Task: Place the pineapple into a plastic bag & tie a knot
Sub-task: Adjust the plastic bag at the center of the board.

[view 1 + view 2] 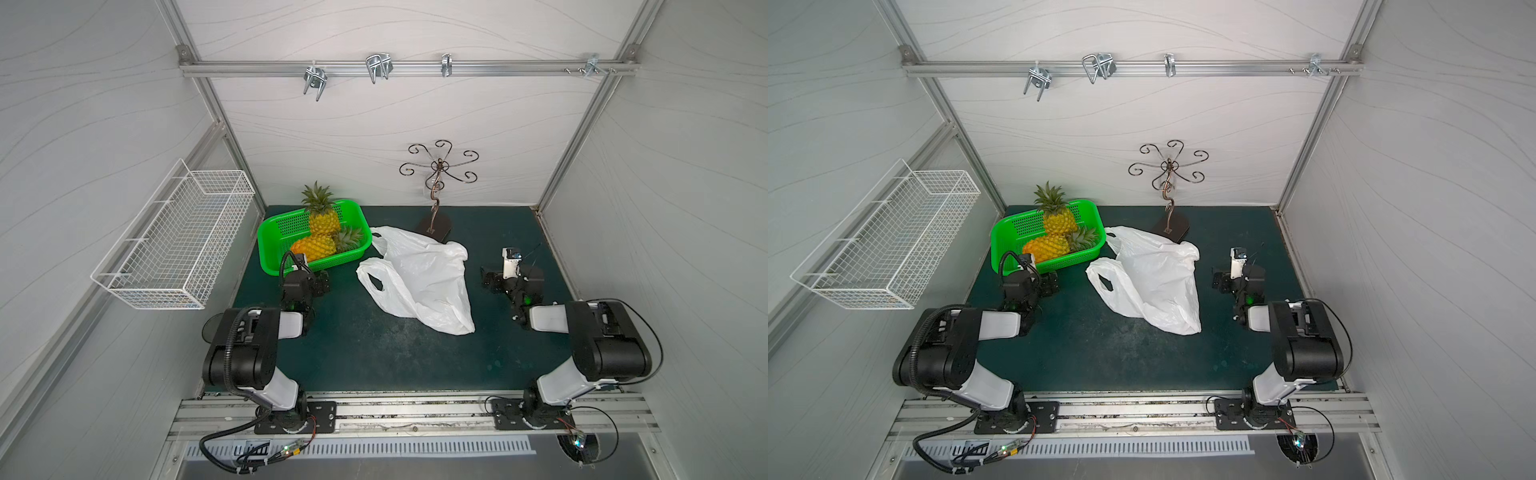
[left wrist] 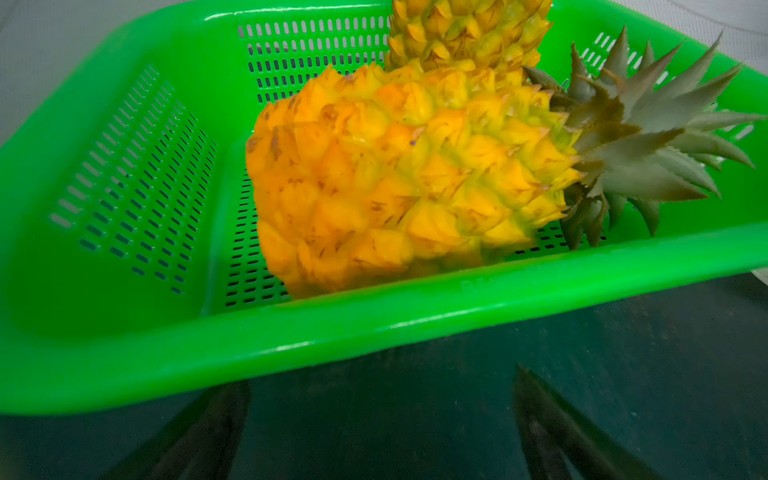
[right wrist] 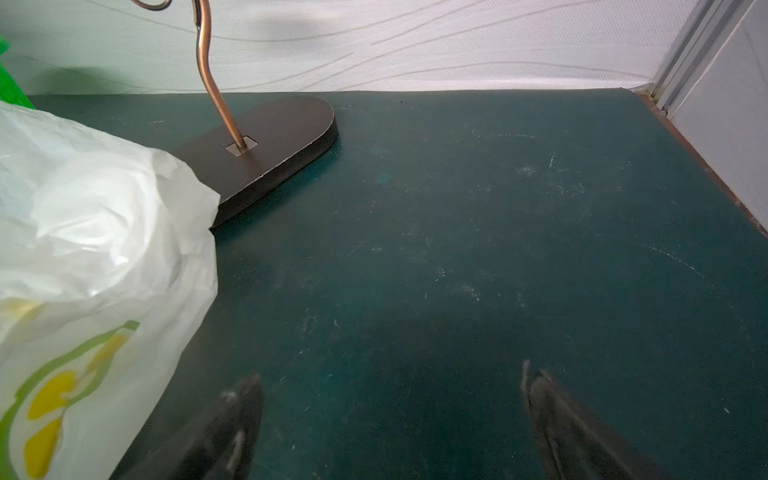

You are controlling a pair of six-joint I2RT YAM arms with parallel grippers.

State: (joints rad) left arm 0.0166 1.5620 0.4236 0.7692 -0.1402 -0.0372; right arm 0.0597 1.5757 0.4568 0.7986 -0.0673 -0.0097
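We see the left pincer [image 2: 378, 386] and right pincer [image 3: 388, 376] both spread wide and empty above the counter [image 1: 374, 353], the plastic bag [image 1: 419, 282] crumpled between them, a pineapple [image 1: 313, 247] lying in the green basket [image 1: 270, 232].

Both arms are folded low, the left tool [image 2: 382, 379] and right tool [image 3: 390, 372] each spread wide and empty.

Thin glossy plastic bag [image 1: 419, 278]; shiny green plastic basket [image 2: 124, 353]; matt scuffed mat [image 3: 457, 249].

plastic bag [image 3: 83, 249] cut off, right pincer [image 3: 388, 374] blurred
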